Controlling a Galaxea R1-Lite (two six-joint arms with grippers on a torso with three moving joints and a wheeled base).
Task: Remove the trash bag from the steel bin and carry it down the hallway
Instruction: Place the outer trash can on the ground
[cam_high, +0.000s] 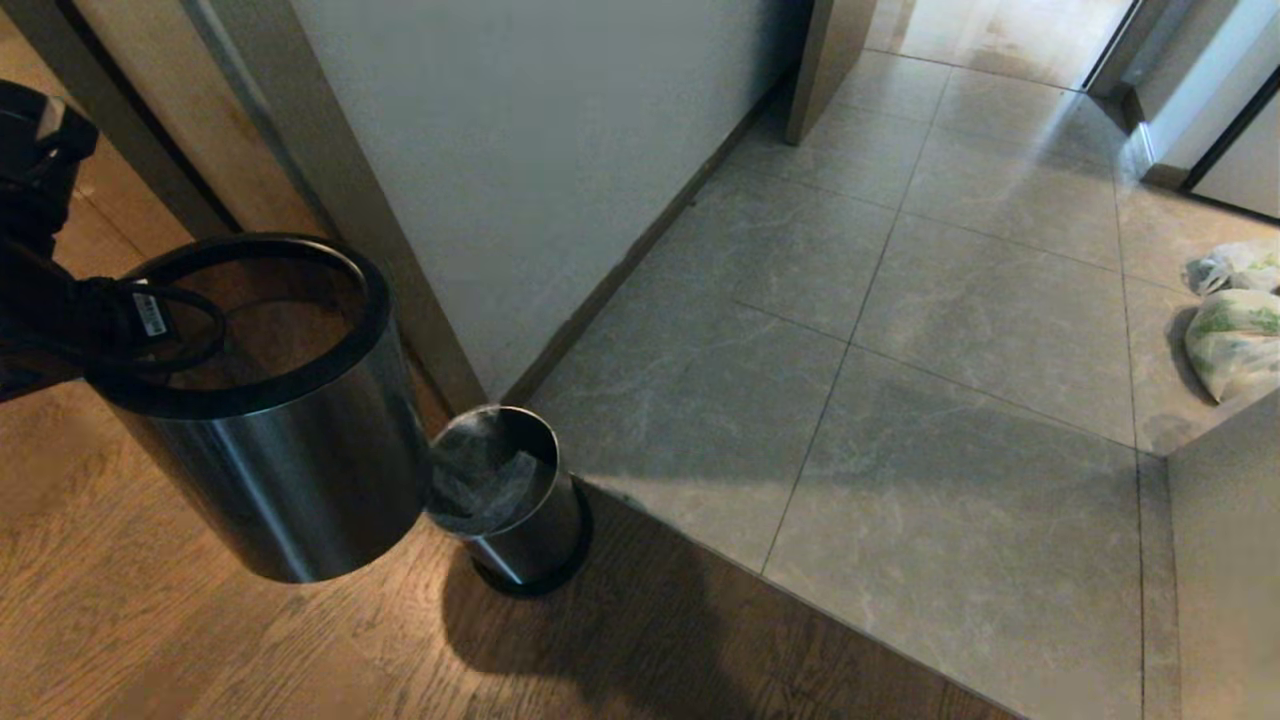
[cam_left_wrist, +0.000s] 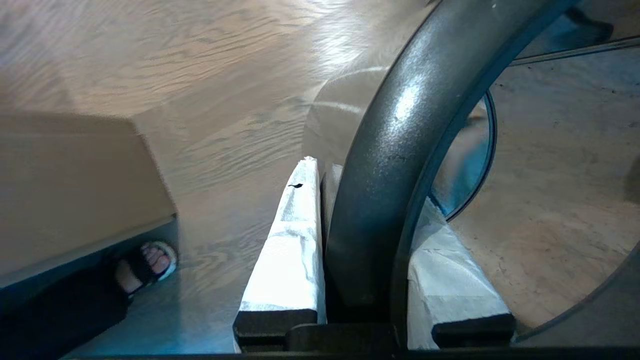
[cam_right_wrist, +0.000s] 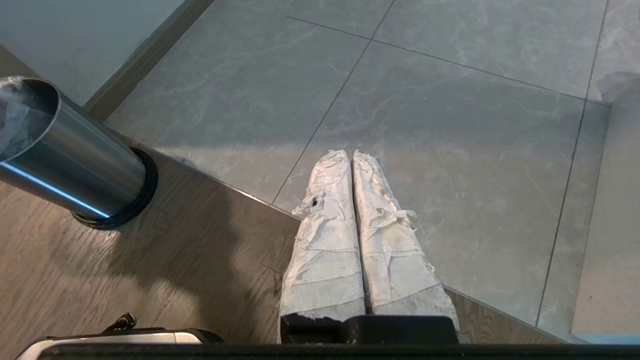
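The left gripper (cam_left_wrist: 321, 172) is clamped on the black ring rim of a raised steel sleeve (cam_high: 300, 470). The right gripper (cam_right_wrist: 351, 157) is closed and empty (padded fingers together). The crinkled clear bag (cam_high: 480, 470) sits in the upright brushed-steel bin (cam_high: 530, 545), on wood planks just beside and below the sleeve, so the free right arm looks better placed.

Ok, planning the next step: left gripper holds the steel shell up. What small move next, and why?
Probably set the steel shell aside on the wood floor: the left gripper is clamped on its rim, while the trash bag sits exposed in the inner bucket.
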